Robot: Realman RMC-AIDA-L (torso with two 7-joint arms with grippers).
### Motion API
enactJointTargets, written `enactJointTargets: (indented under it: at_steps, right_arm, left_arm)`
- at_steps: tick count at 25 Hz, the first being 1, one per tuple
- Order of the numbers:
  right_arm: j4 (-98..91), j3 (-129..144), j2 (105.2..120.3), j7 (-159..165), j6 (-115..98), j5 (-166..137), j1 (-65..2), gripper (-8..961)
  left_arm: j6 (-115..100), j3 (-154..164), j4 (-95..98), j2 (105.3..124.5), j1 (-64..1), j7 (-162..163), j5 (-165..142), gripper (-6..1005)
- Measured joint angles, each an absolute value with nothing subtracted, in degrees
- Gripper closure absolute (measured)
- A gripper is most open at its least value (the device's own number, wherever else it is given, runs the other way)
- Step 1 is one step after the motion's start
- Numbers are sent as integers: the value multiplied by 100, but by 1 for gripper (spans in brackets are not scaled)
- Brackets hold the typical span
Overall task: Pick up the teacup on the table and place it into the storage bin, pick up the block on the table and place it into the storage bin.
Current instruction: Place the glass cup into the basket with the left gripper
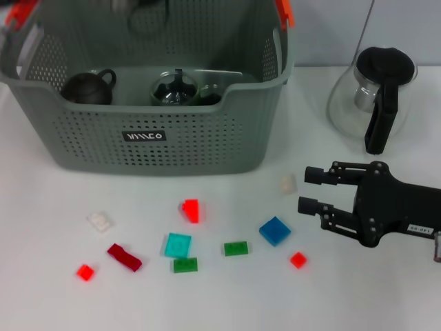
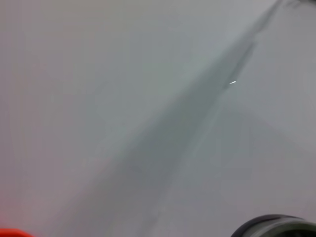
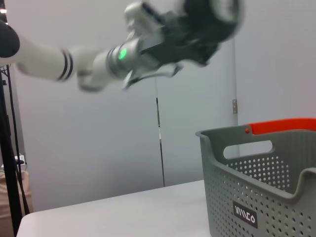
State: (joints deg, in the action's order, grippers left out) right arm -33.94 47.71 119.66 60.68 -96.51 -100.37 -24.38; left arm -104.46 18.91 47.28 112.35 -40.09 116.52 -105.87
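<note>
Looking down from our head camera, we see a white tabletop [image 1: 386,303] with the storage bin [image 1: 148,148], a grey perforated basket with orange handle ends, at the far side toward eleven o'clock. Inside it sit a dark teapot [image 1: 87,86], a glass vessel [image 1: 175,89] and perhaps a small cup beside it, but we cannot tell whether our left pincer still holds a cup, so we leave open whether the teacup step is done. A glass teapot [image 1: 375,96] with a black handle stands at two o'clock.

Our right pincer [image 1: 310,189] hovers well above the table at three o'clock, its two fingers apart and pointing toward nine o'clock. A small pale block [image 1: 288,183] sits just beyond the fingertips, roughly in line with the gap between them. A blue block [image 1: 275,230] and a small red block [image 1: 298,259] lie near it toward seven o'clock; more blocks scatter toward nine o'clock.

The right arm is plainly the nearer one. We judge turning the pincer down and lowering it toward nine o'clock would take the pale block.

Our left arm [image 3: 123,54] hangs high above the bin; we cannot tell whether its pincer is apart or together.
</note>
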Motion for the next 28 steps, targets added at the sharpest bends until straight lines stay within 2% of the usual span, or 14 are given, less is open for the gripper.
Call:
enactJointTargets:
  at_steps: [3,6,8,10,13,17,18,19,20,21,24,28]
  right_arm:
    - [-3392,4788,11956,6071,-9650,-10042,-2441,462]
    - [-3391,4773,11945,6073,-9651,-10046,-2429,462]
    - [-3387,4773,11947,6073,-9651,-10046,-2426,462]
    - [-3382,4773,11954,6073,-9642,-10047,-2425,462]
    - [-3376,4767,11965,6073,-9627,-10046,-2425,463]
    - [-3339,4756,11954,6073,-9620,-10046,-2425,463]
    - [-3334,4756,11951,6073,-9616,-10046,-2425,463]
    - [-3331,4755,11946,6073,-9608,-10046,-2425,462]
    - [-3330,4754,11944,6073,-9602,-10046,-2425,462]
    - [-3330,4755,11945,6074,-9600,-10046,-2425,462]
    - [-3330,4755,11952,6074,-9597,-10046,-2425,462]
    - [-3330,4755,11953,6073,-9599,-10045,-2426,461]
  left_arm:
    - [-9498,2833,5612,11124,-4145,12207,-10823,957]
    - [-8843,3893,6239,10901,-4430,12817,-11470,957]
    - [-8641,4201,6472,10876,-4666,13028,-12119,956]
    - [-8512,4489,6661,10936,-4934,13046,-12843,956]
    - [-8136,5096,6898,11141,-5135,13004,-13770,956]
    - [-7485,5940,7287,11553,-5143,12963,-14982,957]
    - [-7318,6129,7409,11719,-5114,12855,-15367,957]
    - [-7073,6356,7570,11987,-5030,12576,-15857,957]
    - [-7073,6356,7570,11987,-5030,12576,-15857,957]
    - [-6947,6468,7641,12131,-4967,12422,-16067,957]
    - [-6684,6731,7717,12319,-4779,12036,-16338,956]
    - [-6649,6851,7627,12307,-4678,11979,-16344,956]
